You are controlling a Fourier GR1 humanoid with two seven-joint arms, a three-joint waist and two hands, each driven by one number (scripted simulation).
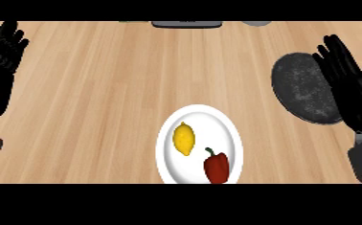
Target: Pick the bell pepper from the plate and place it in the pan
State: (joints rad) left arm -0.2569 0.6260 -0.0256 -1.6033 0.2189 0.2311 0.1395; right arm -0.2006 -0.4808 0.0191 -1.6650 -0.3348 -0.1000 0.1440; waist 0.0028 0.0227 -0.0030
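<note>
A red bell pepper (216,167) with a dark stem lies on the near right part of a white plate (226,128), next to a yellow lemon (184,139). The dark grey pan (300,86) sits flat on the counter to the right of the plate. My right hand (345,83) stands open at the right edge, fingers up, overlapping the pan's right side. At the left edge my left hand (8,51) rests open, fingers up, far from the plate. Neither hand holds anything.
The wooden counter (106,99) spreads between the hands. At its far edge sit a dark flat object (186,24) and a grey rounded object (256,23), both cut off by the view's top.
</note>
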